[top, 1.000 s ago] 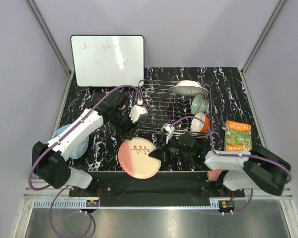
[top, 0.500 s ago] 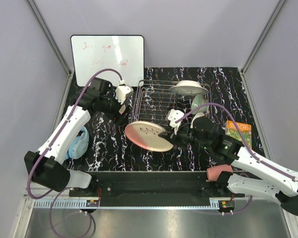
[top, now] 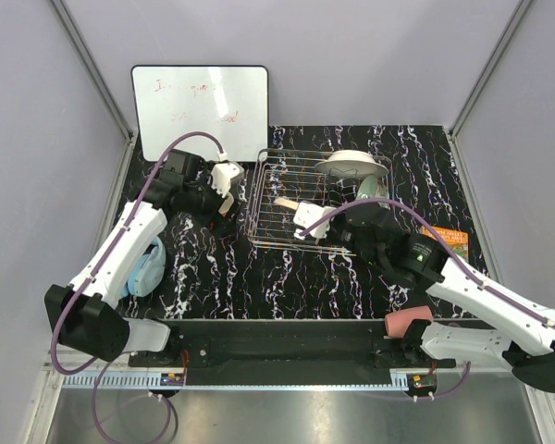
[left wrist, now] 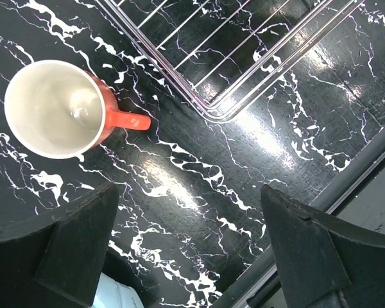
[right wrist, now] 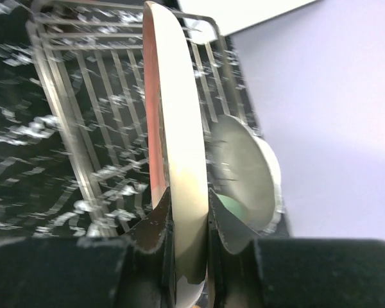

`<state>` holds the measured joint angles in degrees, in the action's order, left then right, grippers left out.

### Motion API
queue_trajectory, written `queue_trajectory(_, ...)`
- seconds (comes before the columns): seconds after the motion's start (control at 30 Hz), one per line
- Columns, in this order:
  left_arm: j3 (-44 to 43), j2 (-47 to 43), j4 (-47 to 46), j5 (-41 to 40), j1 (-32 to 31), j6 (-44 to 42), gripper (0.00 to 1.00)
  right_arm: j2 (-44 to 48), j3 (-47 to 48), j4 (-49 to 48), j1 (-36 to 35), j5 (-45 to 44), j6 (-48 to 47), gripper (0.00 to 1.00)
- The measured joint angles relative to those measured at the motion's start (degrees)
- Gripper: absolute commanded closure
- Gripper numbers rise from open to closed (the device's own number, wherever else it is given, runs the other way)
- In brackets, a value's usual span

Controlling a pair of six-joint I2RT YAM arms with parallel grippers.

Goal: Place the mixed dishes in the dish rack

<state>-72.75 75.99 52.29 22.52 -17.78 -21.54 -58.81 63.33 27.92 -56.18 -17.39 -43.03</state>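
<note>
Closest to the arms' bases, a pink cup (top: 409, 321) lies on its side at the table's (top: 259, 277) near edge, half tucked under the right arm, so I can't see its mouth. To the left the blue headphones (top: 148, 264) sit partly beneath the left arm, and on the right only a corner of the orange book (top: 450, 239) peeks out from behind the right arm. Further in, the right gripper (right wrist: 187, 212) has its fingers pinched on the rim of the pink-and-cream plate (right wrist: 173, 128), which stands on edge. From above it shows only as a thin strip over the middle of the dish rack (top: 291, 199), and whether it touches the wires I cannot tell. The wrist picture is blurred and the twig drawing is out of sight. The left gripper (left wrist: 189, 212) hangs with its fingers spread wide and nothing between them, just off the rack's left side. Below it the orange mug (left wrist: 54, 109) stands upright on the table beside the rack's corner, handle toward the wires but apart from them. From above the arm hides most of the mug. At the rack's far right end rests the white fluted-rim plate (top: 351, 165), with a sliver of mint green (right wrist: 228, 205) showing in front of it in the right wrist view. Behind everything leans the whiteboard (top: 201, 111), its red writing too faint to read.
</note>
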Motion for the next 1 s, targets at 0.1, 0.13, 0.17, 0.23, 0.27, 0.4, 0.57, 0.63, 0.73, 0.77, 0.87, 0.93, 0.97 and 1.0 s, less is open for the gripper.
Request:
queue_trajectory(0.1,0.3,-0.1,-0.2,0.2,0.1,0.2,0.05,-1.5,1.5,0.0,0.3,-2.6,-4.9,1.0)
queue_trajectory(0.13,0.3,-0.1,-0.4,0.2,0.2,0.3,0.05,-2.0,1.9,0.0,0.6,-3.1,-6.4,1.0)
queue_trajectory(0.17,0.3,-0.1,-0.6,0.3,0.2,0.3,0.05,-2.5,2.1,-0.1,1.0,-3.5,-7.7,1.0)
queue_trajectory(0.23,0.4,-0.2,-1.0,0.4,0.2,0.4,0.05,-3.4,2.1,-0.2,2.0,-4.0,-9.8,1.0)
queue_trajectory(0.27,0.7,-0.2,-1.2,0.4,0.2,0.4,0.05,-3.9,2.1,0.0,2.8,-4.2,-10.7,1.0)
queue_trajectory(0.4,1.8,-0.6,-1.4,0.4,0.2,0.4,0.05,-5.5,2.1,0.8,6.0,-4.2,-12.6,1.0)
queue_trajectory(0.57,2.1,-0.8,-1.6,0.4,0.2,0.4,0.05,-6.1,1.7,1.0,9.4,-4.0,-13.6,1.0)
queue_trajectory(0.63,2.1,-0.9,-1.7,0.4,0.3,0.4,0.05,-6.2,1.7,1.1,10.2,-3.8,-13.7,1.0)
queue_trajectory(0.73,2.1,-0.9,-1.9,0.4,0.3,0.4,0.05,-6.4,1.4,1.1,11.1,-3.1,-13.8,1.0)
queue_trajectory(0.77,2.1,-0.9,-2.0,0.4,0.3,0.4,0.05,-6.5,1.3,1.1,11.3,-2.9,-13.7,1.0)
queue_trajectory(0.87,2.1,-0.9,-2.3,0.4,0.3,0.4,0.05,-6.9,0.5,1.1,11.5,-2.2,-13.7,1.0)
queue_trajectory(0.93,2.1,-0.9,-2.3,0.4,0.3,0.4,0.05,-7.0,-0.2,1.1,11.6,-1.7,-13.6,1.0)
queue_trajectory(0.97,2.1,-0.9,-2.3,0.4,0.3,0.4,0.05,-7.0,-0.7,1.1,11.7,-1.4,-13.5,1.0)
queue_trajectory(1.0,2.1,-0.9,-2.3,0.4,0.3,0.4,0.05,-7.0,-1.2,1.1,11.7,-1.2,-13.4,1.0)
